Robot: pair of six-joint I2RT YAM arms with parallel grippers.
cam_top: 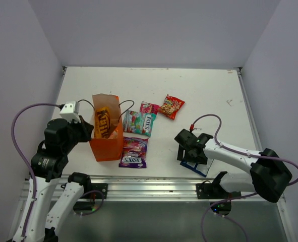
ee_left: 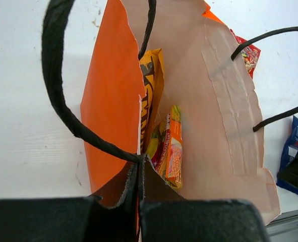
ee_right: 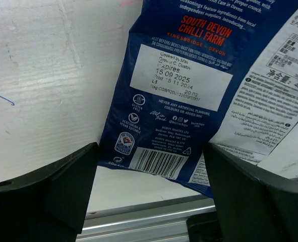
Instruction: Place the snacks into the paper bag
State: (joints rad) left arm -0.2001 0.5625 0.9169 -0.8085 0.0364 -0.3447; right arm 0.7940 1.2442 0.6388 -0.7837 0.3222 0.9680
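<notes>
The left gripper (cam_top: 81, 130) has its jaws pressed together on the near rim of the paper bag (cam_top: 107, 146), pinching the orange paper just where a dark cord handle (ee_left: 58, 91) meets the edge. The bag stands upright on the left part of the white table (cam_top: 209, 91), its mouth open. Inside it a large orange-yellow packet (ee_left: 151, 96) stands on edge against the left wall. It carries big dark lettering that is cut off and cannot be read. A small orange packet (ee_left: 173, 151) stands beside it, its print too blurred to make out. Just right of the bag a purple packet (cam_top: 133, 153) lies flat and reads "FOX'S". Behind it lies a teal packet (cam_top: 140, 122) with the same "FOX'S" name. Next come a small pink packet (cam_top: 149, 107) and a red packet (cam_top: 171, 106), both lying flat, their writing too small to tell. Further right, near the front edge, the right gripper (cam_top: 191, 151) hangs low over a blue-white packet (ee_right: 174, 91), its jaws spread wide with the barcode end showing between them. Whether they touch it cannot be told. The packet's back reads "SOUTH DEVON CHILLI FARM", "KINGSBRIDGE · DEVON", a date "15 09 2025", "NEVER ANY ARTIFICIAL FLAVOURS, COLOURS OR ADDED MSG" and "BURTS SNACKS LTD". A white label of fine print is stuck to its right side.
</notes>
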